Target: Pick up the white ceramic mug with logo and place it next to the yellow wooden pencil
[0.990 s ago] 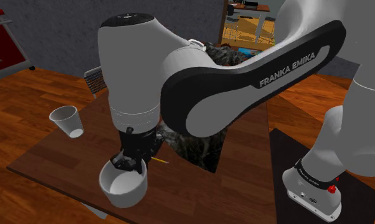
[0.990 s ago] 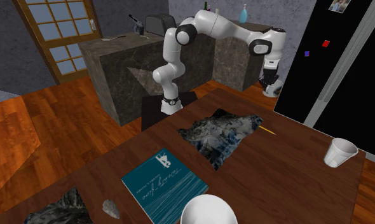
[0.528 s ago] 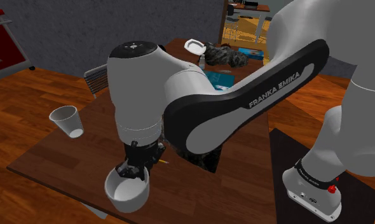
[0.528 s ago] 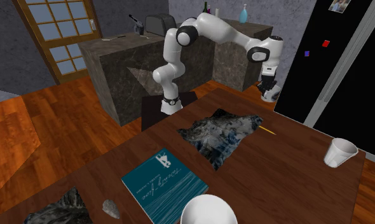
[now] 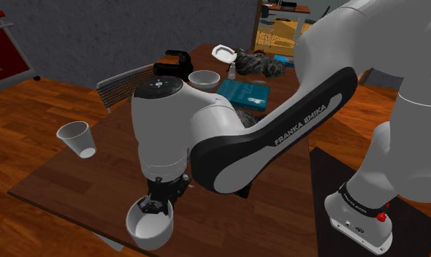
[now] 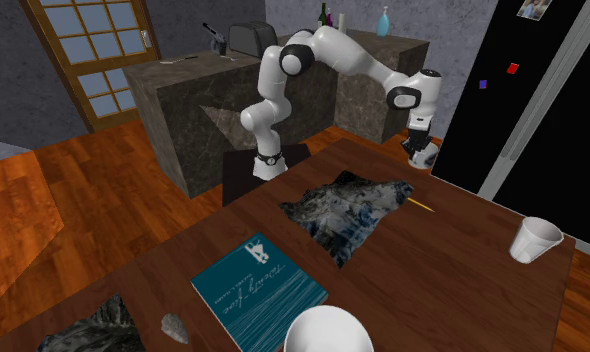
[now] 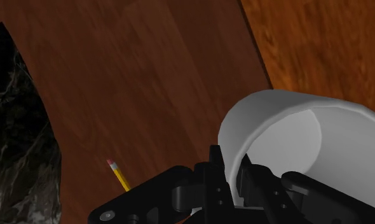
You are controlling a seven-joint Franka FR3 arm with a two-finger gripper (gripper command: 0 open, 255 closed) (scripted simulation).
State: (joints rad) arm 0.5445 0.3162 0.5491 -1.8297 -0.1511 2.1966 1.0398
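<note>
Item: my gripper (image 7: 232,173), fingers pinched narrow on the rim of the white mug (image 7: 278,127). Mug sits in the shoulder view's lower left, at the table (image 5: 68,186) edge, possibly lifted. Yellow pencil (image 7: 119,175) lies near it, apart.

Mug (image 7: 269,121) between fingers (image 7: 216,175), at table (image 7: 148,76) edge; pencil (image 7: 119,177) beside it (rocky patch (image 7: 14,146) beyond)
</note>
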